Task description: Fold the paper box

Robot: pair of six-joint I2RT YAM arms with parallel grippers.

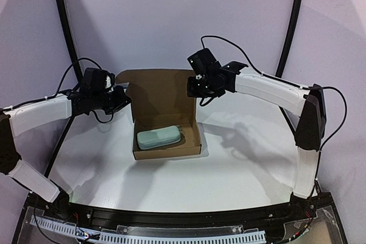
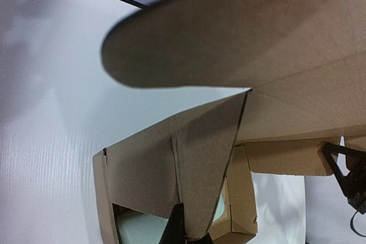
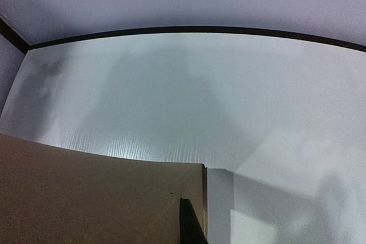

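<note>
**Fig. — top view w/ both wrist views.** Plain brown cardboard mailer box (image 1: pixel 169 152) at centre of white tabletop (image 1: pixel 246 158); tray part formed, walls up. Lid (image 1: pixel 163 92) raised upright at far side, inner face toward arm bases. Pale green-grey oblong case (image 1: pixel 159 137) lying flat inside tray, near front wall.

Left claw (image 1: pixel 123 100) at lid's left edge — pressed together, pinching side flap (image 2: pixel 200 164). Flap seen edge-on in left wrist view, w/ dark fingertip (image 2: pixel 174 227) against it.

Right claw (image 1: pixel 198 87) at lid's upper right corner — pressed together on cardboard edge. One dark finger (image 3: pixel 191 224) visible in right wrist view, just beside lid's corner.

Arms reaching in from opp. sides, claws above tabletop.
</note>
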